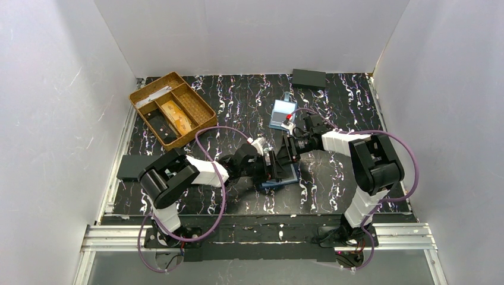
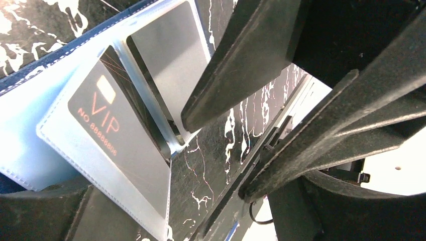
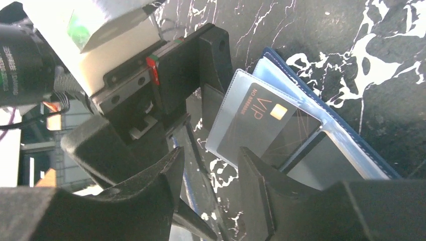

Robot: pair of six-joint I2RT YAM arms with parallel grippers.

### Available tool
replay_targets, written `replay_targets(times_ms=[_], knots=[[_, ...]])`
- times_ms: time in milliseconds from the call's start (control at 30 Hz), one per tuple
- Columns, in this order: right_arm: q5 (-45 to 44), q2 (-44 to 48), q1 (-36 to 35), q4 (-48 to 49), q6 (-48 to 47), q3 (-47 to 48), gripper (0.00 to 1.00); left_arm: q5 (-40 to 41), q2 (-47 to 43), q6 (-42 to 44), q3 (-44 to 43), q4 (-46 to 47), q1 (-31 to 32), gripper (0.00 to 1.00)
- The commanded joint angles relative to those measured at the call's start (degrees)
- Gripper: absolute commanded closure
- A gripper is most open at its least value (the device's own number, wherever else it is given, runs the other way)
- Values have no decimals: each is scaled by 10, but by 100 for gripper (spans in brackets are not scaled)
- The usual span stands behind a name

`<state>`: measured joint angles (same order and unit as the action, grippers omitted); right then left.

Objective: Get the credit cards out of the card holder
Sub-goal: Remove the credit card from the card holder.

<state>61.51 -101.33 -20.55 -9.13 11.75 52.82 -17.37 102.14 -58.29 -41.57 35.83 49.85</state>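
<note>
Two arms: meet mid-mat, low over the holder (image 1: 291,176).
Slab (image 1: 129,167): one, black, flat, at the mat's left edge.
Tray (image 1: 142,95): one, far left; orange-yellow packet or packets (image 1: 177,117) in a middle slot, count unclear.
Left gripper (image 1: 274,170): jaws wide, gripping nothing.
Holder: one, lying open near the mat's front edge.
Cards inside: two seen, a VIP card (image 2: 120,135) and a grey card (image 2: 171,65), each sleeved.
Right gripper (image 3: 210,153): jaws part-open, empty; one fingertip (image 2: 188,118) at a sleeve's edge.
Case (image 1: 282,114): one, light blue, just beyond.
Box (image 1: 309,78): one, black, far edge.
Room: bare mat (image 1: 238,101) between tray and case.
</note>
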Motion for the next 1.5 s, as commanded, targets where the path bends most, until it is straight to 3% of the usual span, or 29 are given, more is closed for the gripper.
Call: replay_targets(times_ms=[0,200,300,400,667,967,1100,1267,1400,1467], knots=[[29,29,8,-78,-113,21,47,47,-5,-18,30,-63,-28,25],[20,-13,33,-187,-258,32,47,42,-24,-27,44,-55,-46,28],[12,-40,35,-218,-287,43,47,42,-37,-29,50,-54,-51,28],[-15,-54,34,-200,-263,37,49,41,-47,-31,55,-53,-56,28],[-142,-57,34,-140,-188,17,65,38,-71,-32,71,-52,-71,29],[-176,-64,34,-137,-180,18,66,30,-99,-25,97,-52,-107,32],[-169,-64,34,-140,-184,20,66,21,-101,-19,100,-52,-122,42],[-138,-63,34,-153,-205,25,65,3,-82,-11,84,-51,-124,68],[-56,-56,34,-202,-277,41,60,-24,-69,-2,72,-30,-125,97],[-9,-52,35,-247,-332,54,54,-30,-70,-1,73,-16,-125,100]])
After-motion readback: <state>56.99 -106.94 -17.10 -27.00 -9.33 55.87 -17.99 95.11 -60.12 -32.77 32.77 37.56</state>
